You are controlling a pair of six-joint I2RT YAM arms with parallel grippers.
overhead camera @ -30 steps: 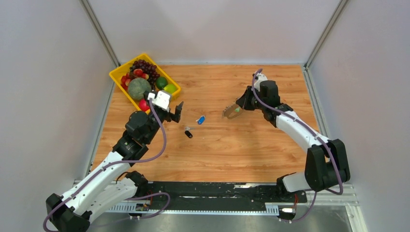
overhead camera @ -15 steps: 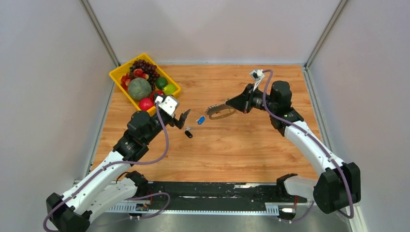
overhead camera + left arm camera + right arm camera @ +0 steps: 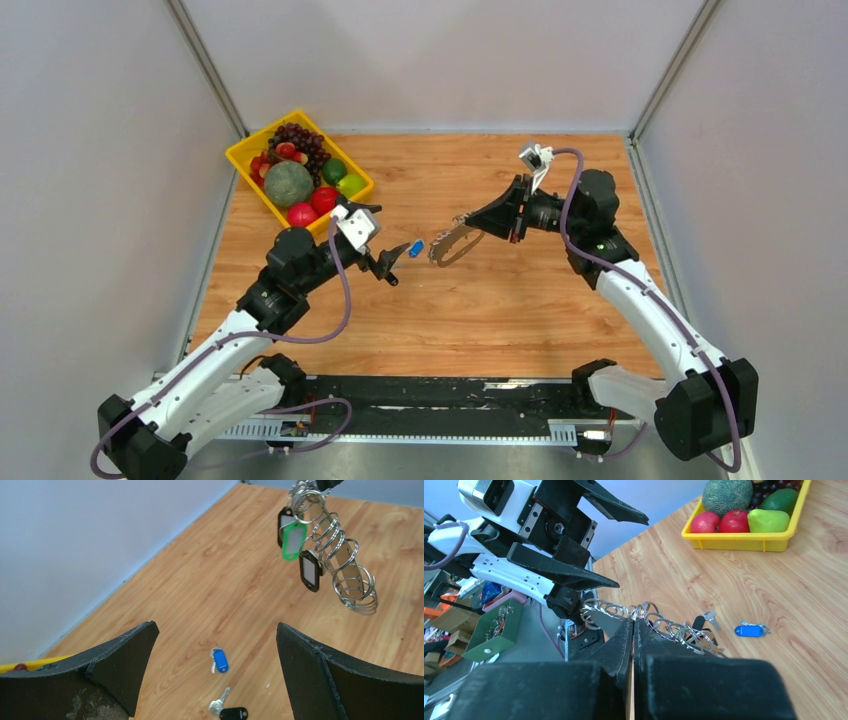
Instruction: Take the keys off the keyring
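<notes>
My right gripper (image 3: 470, 223) hangs above the table's middle, shut on the keyring (image 3: 447, 243). A bunch of silver rings, keys and tags dangles from the keyring (image 3: 330, 545), with a green tag (image 3: 292, 541) and black tags (image 3: 309, 570) among them. In the right wrist view the jaws (image 3: 632, 623) are pressed together with the rings (image 3: 674, 629) fanning out past the tips. My left gripper (image 3: 392, 262) is open and empty, just left of the bunch. Below it on the wood lie a blue-tagged key (image 3: 219, 660) and a black-tagged key (image 3: 227, 711).
A yellow tray (image 3: 247, 152) of fruit stands at the back left of the wooden table (image 3: 520, 310), behind my left arm. Grey walls close the table in on the left, back and right.
My right arm swung the keyring left toward the table's middle and held it out level. My left gripper moved right, over the two loose keys, staying open.
</notes>
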